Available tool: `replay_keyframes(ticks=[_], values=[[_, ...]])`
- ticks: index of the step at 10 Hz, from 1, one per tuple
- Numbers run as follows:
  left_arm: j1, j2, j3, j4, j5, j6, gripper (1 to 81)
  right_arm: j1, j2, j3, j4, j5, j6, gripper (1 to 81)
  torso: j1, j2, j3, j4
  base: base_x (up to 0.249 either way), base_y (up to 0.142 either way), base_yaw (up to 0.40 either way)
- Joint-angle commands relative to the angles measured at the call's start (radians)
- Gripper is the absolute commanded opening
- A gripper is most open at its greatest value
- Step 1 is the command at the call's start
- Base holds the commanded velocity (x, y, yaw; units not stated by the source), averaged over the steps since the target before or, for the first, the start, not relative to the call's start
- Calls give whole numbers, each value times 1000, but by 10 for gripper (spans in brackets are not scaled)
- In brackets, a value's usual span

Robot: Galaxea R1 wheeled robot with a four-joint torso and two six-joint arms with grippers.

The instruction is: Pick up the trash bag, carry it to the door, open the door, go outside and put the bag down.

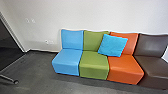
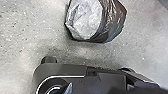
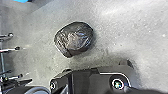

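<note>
A dark, shiny trash bag (image 2: 110,22) shows in the left wrist view over grey floor, with a pale crumpled area on one side, near the robot's own base plate. In the right wrist view the same kind of dark bag (image 3: 75,38) appears rounded and whole, a short gap of floor between it and the base. Whether either gripper touches the bag, I cannot tell.
A row of blue, green, orange and brown seats (image 1: 93,65) stands along a white wall (image 1: 100,15), with a blue pillow (image 1: 113,45) on it. A caster leg (image 1: 10,79) reaches in at the left, near a dark opening (image 1: 7,47).
</note>
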Motion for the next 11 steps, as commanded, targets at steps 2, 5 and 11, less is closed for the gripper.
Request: replay_keyframes(ticks=[2,5,11], values=[[-83,-30,3,-31,68,-3,811,70,-71,46,15,-62,10,811,85,-133,0,0,0,0,0],[-120,-30,3,-36,69,-9,811,70,-74,50,15,-62,10,811,153,-243,0,0,0,0,0],[-219,-36,-2,-80,155,-13,811,70,-82,52,14,-61,10,811,282,-450,-135,0,0,0,0]])
